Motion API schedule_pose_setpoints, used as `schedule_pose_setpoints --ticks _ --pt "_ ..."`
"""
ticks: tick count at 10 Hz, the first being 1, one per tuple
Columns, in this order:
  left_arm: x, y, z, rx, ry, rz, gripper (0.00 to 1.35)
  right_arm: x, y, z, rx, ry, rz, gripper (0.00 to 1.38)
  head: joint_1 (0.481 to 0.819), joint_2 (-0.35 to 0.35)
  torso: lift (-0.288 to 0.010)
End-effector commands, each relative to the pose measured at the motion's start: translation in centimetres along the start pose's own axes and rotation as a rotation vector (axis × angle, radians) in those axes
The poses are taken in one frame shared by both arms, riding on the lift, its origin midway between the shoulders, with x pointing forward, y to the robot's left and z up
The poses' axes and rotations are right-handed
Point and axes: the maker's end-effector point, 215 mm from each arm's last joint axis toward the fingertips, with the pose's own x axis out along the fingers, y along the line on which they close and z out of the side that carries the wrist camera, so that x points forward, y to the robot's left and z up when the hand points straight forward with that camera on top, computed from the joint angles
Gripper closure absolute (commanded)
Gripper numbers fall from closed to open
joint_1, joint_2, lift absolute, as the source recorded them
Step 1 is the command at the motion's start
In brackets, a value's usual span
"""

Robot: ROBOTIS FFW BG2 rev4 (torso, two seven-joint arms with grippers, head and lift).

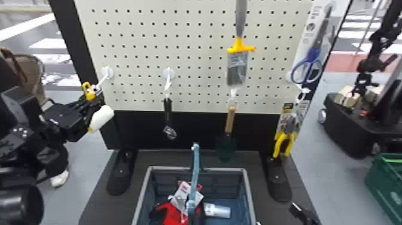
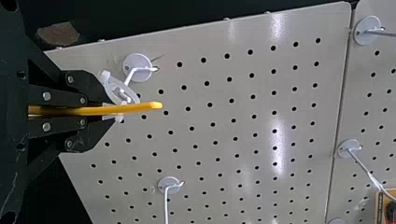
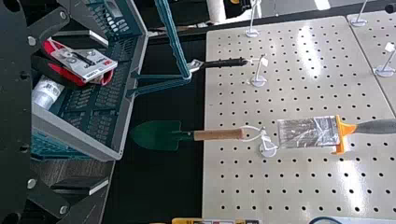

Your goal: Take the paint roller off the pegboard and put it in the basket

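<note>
The head view looks forward and down from well back, with the pegboard point(image 1: 191, 55) at twelve o'clock and the basket point(image 1: 249, 191) at six. The left wrist view, turned sideways, faces the pegboard close up. The right wrist view, likewise turned, stands farther off, sharing basket, trowel point(image 1: 229, 119) and brush point(image 1: 237, 65) with the head view.

A paintbrush point(image 1: 237, 67) hangs above a green trowel point(image 1: 229, 119), blue-handled scissors point(image 1: 313, 54) above yellow-handled pliers point(image 1: 279, 143).
</note>
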Motion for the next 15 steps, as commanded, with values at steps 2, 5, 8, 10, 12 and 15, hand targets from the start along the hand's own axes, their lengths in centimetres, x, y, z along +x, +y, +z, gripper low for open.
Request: schedule_pose_setpoints --ticks 2,5,8,10,12,15 --pt "-0.6 -0.5 0.2 0.005 0.000 -0.002 1.22 0.0 0.0 0.0 -0.001 0.001 0.001 0.25 0.549 0.000 -0.100" --pt "-3.2 -1.3 -0.9 -0.004 0.016 0.023 1.22 -0.2 0.0 -0.2 0.000 0.007 0.001 0.25 0.549 0.000 -0.100" --pt "-6.2 -2.6 -2.7 -0.111 0.003 0.083 1.22 -0.3 -0.1 -0.2 0.000 0.008 0.000 0.25 0.549 0.000 -0.100" --pt "-7.1 -4.1 -2.6 -0.212 -0.038 0.112 1.22 -0.3 0.0 -0.3 0.001 0.010 0.000 0.25 0.549 0.000 -0.100" --pt "-7.2 -6.3 -2.5 -0.335 -0.080 0.126 1.22 -0.3 0.0 -0.3 0.001 0.010 0.000 0.25 0.549 0.000 -0.100" --pt "-7.0 -9.1 -3.2 -0.540 -0.110 0.130 1.22 -0.3 -0.1 -0.3 0.003 0.009 -0.002 0.25 0.549 0.000 -0.100"
